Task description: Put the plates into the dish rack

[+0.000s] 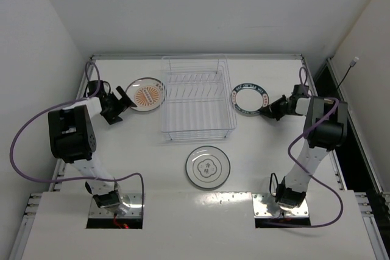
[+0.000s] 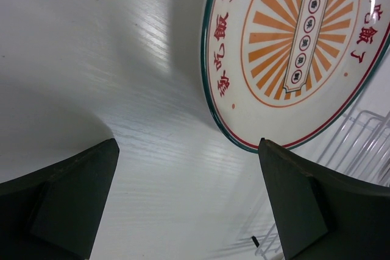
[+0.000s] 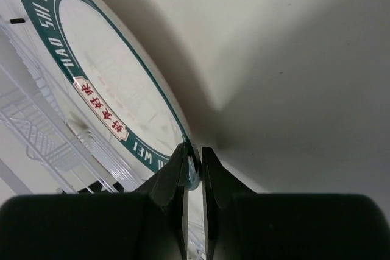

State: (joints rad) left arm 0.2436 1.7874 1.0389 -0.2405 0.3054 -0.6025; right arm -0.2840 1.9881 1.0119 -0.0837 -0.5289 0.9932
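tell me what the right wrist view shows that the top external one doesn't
Only the right wrist view shows that the right claw is shut on the edge of the dark-rimmed plate, and the lettering on that rim. Only the top view shows the orange sunburst plate, the grey-ringed plate and the left claw. Both show the right claw, the dark-rimmed plate and the dish rack.

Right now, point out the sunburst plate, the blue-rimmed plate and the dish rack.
sunburst plate [image 1: 147,95]: top view, orange centre.
blue-rimmed plate [image 1: 250,98]: top view, white centre.
dish rack [image 1: 198,133]: top view, near wall.
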